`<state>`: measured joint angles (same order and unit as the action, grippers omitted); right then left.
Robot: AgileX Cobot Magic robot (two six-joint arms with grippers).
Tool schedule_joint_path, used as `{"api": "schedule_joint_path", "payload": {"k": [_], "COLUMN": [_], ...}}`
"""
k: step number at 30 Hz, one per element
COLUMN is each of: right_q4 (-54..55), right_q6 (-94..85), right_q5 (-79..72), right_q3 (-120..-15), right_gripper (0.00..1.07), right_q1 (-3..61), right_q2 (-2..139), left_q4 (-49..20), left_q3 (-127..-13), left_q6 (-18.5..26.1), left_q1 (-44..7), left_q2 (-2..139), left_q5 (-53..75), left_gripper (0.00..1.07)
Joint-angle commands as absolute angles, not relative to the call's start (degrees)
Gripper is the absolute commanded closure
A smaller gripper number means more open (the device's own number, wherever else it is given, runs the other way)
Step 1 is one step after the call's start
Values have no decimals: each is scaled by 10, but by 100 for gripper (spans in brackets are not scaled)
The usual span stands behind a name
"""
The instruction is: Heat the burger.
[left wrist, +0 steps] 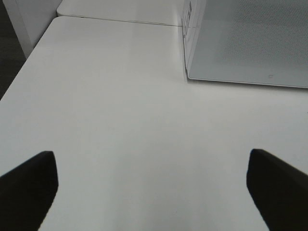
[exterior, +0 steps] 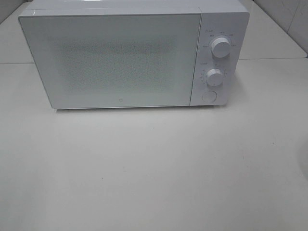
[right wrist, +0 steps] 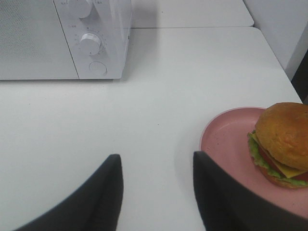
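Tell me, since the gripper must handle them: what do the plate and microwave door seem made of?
Pink plate: probably matte plastic or melamine, faintly speckled, little glare. Microwave door: glossy white glass or plastic panel, judging by reflections, with a fine dotted mesh behind it.

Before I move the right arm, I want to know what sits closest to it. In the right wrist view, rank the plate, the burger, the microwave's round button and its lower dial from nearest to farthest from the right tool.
1. Plate: its rim is right beside the right tool.
2. Burger: on the plate, further out to the side.
3. Round button: across the table, low on the microwave's panel.
4. Lower dial: just above that button.
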<state>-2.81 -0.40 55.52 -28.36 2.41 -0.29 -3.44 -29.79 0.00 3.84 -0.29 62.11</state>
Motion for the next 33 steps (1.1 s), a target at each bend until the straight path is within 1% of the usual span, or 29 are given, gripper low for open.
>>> {"api": "schedule_joint_path", "payload": {"k": [1,19,22,23,24,26,33], "right_q4": [-24,-24,-24,-24,-24,-24,-24], "right_q6": [-9,-9,-9,-9,-9,-9,-9], "right_q5": [551,551,551,551,551,551,551], "right_q3": [-284,-284,-284,-284,-284,-284,-284], "right_gripper": [58,58,58,58,58,58,58], "right_q1": [23,23,23,23,23,23,23], "right_q2": [-15,-15,-15,-15,-15,-15,-15], "left_q4": [-37,-36,-36,-36,-36,-36,-36], "left_q3": [-296,-296,-296,-296,-296,-296,-296], "left_q6": [0,3,3,3,3,3,3], "left_q1": [40,35,22,7,7,-9,-10], "left_q2": [-15,-15,-15,-15,-15,-15,-15], "left_q5": [614,614,614,614,614,614,614], "left_gripper": [5,5,5,5,5,5,5]}}
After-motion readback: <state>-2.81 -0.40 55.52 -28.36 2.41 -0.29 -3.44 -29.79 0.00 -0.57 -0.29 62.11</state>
